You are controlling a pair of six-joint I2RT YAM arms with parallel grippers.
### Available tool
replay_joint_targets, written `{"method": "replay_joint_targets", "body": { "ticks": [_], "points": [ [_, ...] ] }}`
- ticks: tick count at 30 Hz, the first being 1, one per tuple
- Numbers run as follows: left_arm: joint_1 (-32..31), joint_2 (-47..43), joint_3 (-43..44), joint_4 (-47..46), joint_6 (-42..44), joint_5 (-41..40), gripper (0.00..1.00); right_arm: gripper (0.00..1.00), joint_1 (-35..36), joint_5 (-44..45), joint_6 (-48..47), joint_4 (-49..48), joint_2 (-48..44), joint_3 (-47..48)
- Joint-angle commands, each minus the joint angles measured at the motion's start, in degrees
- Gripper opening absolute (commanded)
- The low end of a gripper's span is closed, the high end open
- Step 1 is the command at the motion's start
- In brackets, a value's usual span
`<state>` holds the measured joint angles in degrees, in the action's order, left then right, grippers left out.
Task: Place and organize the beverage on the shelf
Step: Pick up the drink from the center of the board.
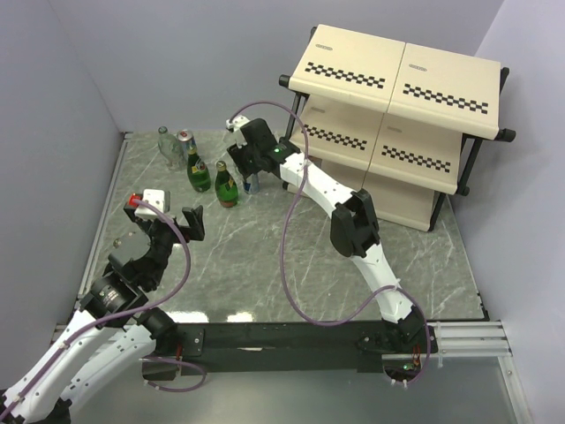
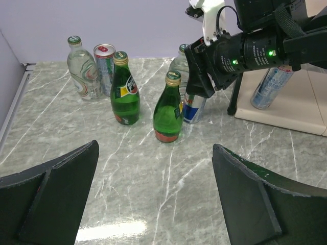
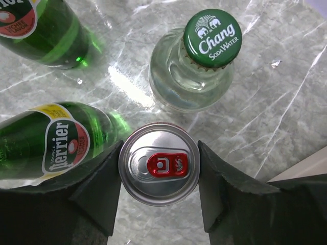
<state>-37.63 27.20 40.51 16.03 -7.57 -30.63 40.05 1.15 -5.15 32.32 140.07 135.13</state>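
Broadly, the shelf (image 1: 402,79) stands at the far right of the bench (image 1: 265,265), and one shelved can (image 2: 270,87) is already upright on its lowest board. The rest of the beverage is clustered at the far left of the bench, well apart from the left hand (image 2: 156,199). That hand is raised on the near side with its fingers spread wide and holds nothing.

Two green bottles (image 2: 125,89) and two clear bottles (image 2: 82,71) stand upright there. Being glass, they are likely heavy for their width, stiff, slick and breakable, and tall enough to topple. They look best taken around the body just under the shoulder and kept vertical.

A rear can (image 2: 104,61) stands behind them. The right hand (image 3: 159,153) slants down over the slim can (image 3: 159,164), and its pads lie against both sides, so it appears to be pinching that can. The pull tab is unbroken, so the can is probably full and fairly weighty. Its wall is thin and smooth and would dent under a hard squeeze or slip under a weak one. A moderate grip high on the wall seems right.

A green bottle sits just beside one finger and a clear bottle is near, so a straight upward lift looks safest.
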Motion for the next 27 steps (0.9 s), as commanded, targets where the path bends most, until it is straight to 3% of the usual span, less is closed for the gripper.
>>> {"method": "replay_joint_targets", "body": {
  "ticks": [1,7,17,21,27],
  "points": [
    [0.27,0.4,0.18,-1.27,0.81,1.1,0.98,0.16,-0.24,2.54,-1.79,-2.61,-2.52,1.2],
    [0.36,0.49,0.27,-1.09,0.8,1.71,0.98,0.0,-0.15,2.99,-3.29,-3.31,-10.59,-7.77],
    [0.89,-3.73,-1.75,-3.98,0.89,12.16,0.99,0.0,2.39,-2.19,-3.91,-3.48,-24.22,-23.49],
    [1.59,-6.54,-5.61,-9.87,2.03,19.8,0.99,0.0,3.71,-1.85,-4.17,-4.98,-30.63,-33.93],
    [1.77,-7.43,-12.73,-26.12,-2.0,35.1,0.99,0.0,3.98,-5.26,-9.68,-4.72,-43.72,-47.3]
  ]
}}
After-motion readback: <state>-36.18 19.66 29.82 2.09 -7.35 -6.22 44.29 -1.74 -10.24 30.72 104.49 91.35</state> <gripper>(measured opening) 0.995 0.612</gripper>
